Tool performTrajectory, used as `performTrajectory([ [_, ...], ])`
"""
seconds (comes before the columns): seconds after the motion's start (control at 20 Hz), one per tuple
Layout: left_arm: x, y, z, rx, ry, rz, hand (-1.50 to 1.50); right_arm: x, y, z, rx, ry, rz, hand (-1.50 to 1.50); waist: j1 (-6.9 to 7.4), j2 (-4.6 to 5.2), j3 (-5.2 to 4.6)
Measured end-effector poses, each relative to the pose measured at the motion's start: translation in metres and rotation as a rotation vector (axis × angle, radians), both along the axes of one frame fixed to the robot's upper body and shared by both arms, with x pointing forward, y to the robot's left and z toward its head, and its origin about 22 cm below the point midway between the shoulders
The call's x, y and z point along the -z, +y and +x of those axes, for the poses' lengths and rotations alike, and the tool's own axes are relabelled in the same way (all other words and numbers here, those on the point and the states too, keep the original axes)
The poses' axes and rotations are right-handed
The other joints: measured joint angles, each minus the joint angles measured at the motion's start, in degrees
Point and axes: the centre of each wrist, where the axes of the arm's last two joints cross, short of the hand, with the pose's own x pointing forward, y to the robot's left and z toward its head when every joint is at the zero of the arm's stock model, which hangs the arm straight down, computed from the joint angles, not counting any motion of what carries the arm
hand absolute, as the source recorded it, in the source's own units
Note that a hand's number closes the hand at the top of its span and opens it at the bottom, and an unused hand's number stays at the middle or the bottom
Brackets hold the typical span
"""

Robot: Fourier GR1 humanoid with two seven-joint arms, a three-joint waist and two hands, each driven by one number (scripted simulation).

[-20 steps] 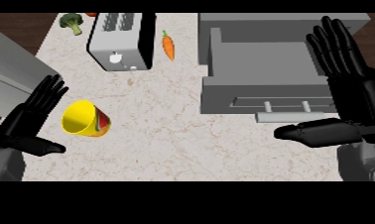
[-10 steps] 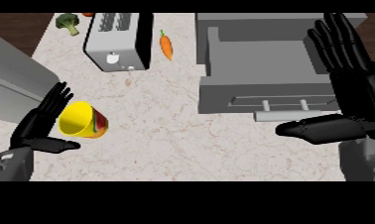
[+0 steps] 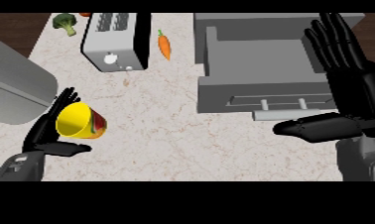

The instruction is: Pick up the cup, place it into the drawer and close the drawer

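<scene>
Two black hands show over the pale speckled tabletop (image 3: 164, 136). The left hand (image 3: 45, 135) is low on the left side, right next to the yellow cup (image 3: 79, 120). The cup stands upright on the tabletop, with its open mouth facing up and a bit of red on its side. The left hand's fingers (image 3: 64, 98) are nearly straight and close together along the cup's left edge, and the thumb sticks out just under the cup. I cannot tell if they touch it.

The right hand (image 3: 353, 94) is on the right side, over the right end of the grey drawer (image 3: 249, 91). Its fingers (image 3: 331, 39) point up and are spread apart, holding nothing, and the thumb points left.

The drawer is pulled open, well away from the cup. A grey toaster (image 3: 113, 39) stands at the back, with a carrot (image 3: 164, 45) just beside it and a broccoli (image 3: 66, 22) on its other side.
</scene>
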Motion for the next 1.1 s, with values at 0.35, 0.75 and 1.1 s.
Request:
performTrajectory([
  [0.35,0.003,-0.008,0.004,0.016,-0.017,-0.003,-1.5,-0.001,-0.005,-0.003,-0.004,0.005,0.006,-1.5,-0.42,0.09,-0.05],
  [0.75,0.007,-0.021,0.01,0.046,-0.017,-0.023,-1.5,-0.008,-0.01,-0.003,-0.004,-0.001,-0.009,-1.5,-0.71,0.2,-0.1],
  [1.1,0.008,-0.04,0.021,0.108,-0.031,-0.097,1.5,-0.005,-0.012,0.0,0.0,0.009,-0.014,-1.5,-0.55,0.27,-0.09],
])
